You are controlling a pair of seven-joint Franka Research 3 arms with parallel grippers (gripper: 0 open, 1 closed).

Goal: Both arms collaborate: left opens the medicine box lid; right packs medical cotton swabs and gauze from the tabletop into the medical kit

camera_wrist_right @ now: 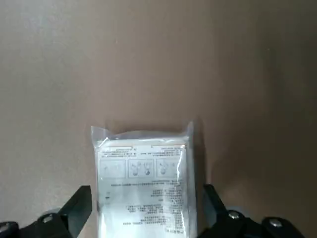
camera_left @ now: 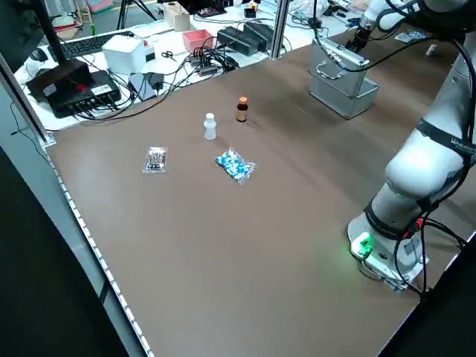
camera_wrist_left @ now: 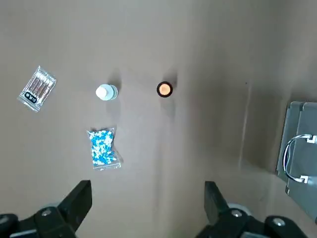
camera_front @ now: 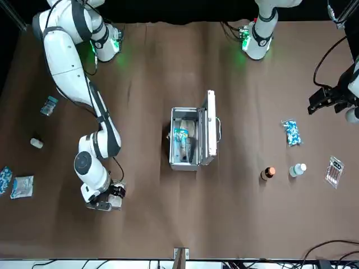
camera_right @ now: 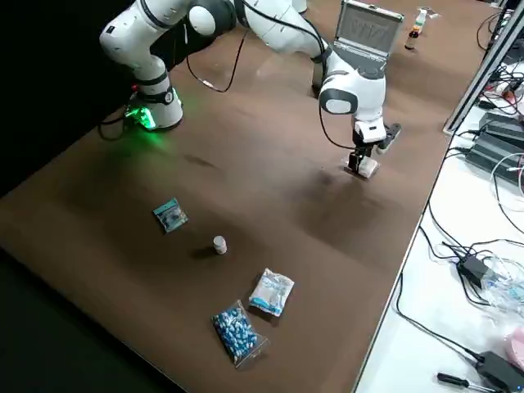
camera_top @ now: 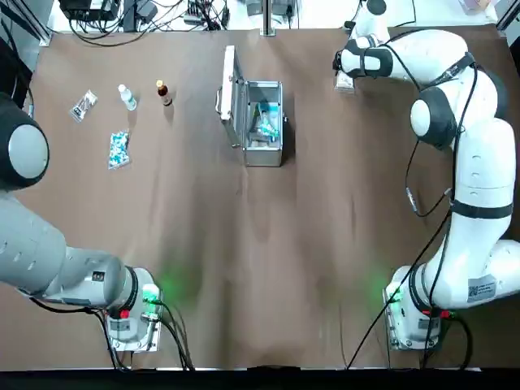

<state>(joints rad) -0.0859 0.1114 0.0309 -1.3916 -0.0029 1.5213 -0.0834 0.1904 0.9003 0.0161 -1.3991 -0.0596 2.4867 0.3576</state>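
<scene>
The medical kit (camera_top: 262,154) stands open on the tabletop (camera_top: 195,236) near the middle, its lid (camera_top: 230,101) upright along the side toward the robot's left. Inside lies the teal packet of cotton swabs (camera_front: 180,140), lengthwise, with a pale packet (camera_front: 190,129) beside it.

The right gripper (camera_right: 357,160) is low over the tabletop, to the robot's right of the kit and toward the far edge. Its fingers are apart, with the white gauze packet (camera_wrist_right: 143,193) between them; whether either finger touches it cannot be told.

The left gripper (camera_wrist_left: 148,198) hangs above the tabletop on the robot's left, away from the kit, its fingers apart with nothing between them. On that side lie a clear packet (camera_top: 83,106) and a blue-dotted pouch (camera_top: 119,150), with a white bottle (camera_top: 127,97) and a brown bottle (camera_top: 164,93) upright near them.

On the robot's right lie a small teal pouch (camera_right: 170,214), a white pouch (camera_right: 271,292) and, just beside that, a bag of blue pieces (camera_right: 237,334). A small white container (camera_right: 219,244) is between the teal pouch and the white pouch.
</scene>
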